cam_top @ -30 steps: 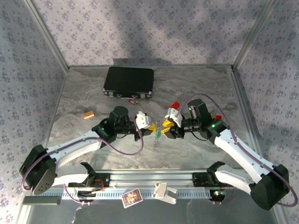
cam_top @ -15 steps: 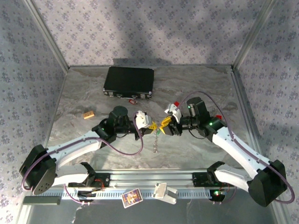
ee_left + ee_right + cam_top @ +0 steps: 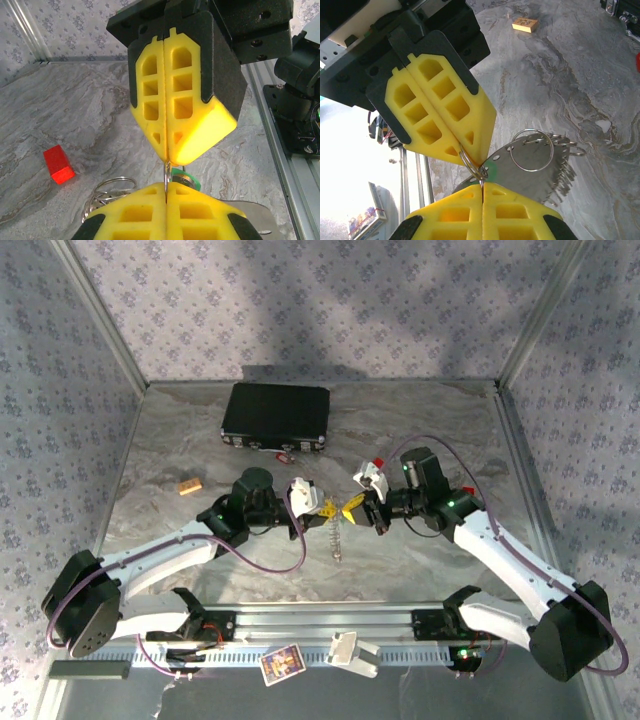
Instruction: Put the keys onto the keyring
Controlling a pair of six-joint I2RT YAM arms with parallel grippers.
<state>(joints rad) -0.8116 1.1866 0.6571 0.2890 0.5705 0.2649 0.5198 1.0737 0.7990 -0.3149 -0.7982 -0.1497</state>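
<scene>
Right wrist: left fingers [image 3: 445,107] and right fingers [image 3: 510,215] both tight on the keyring [image 3: 468,161].

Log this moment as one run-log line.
left claw: shut on keyring | right claw: shut on keyring | green key: at the meeting tips

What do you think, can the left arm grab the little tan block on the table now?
Probably not yet. Nothing blocks the way to the small tan rectangular block, but the left gripper is shut on the silvery metal keyring, which the right gripper also pinches. It must let go first.
</scene>
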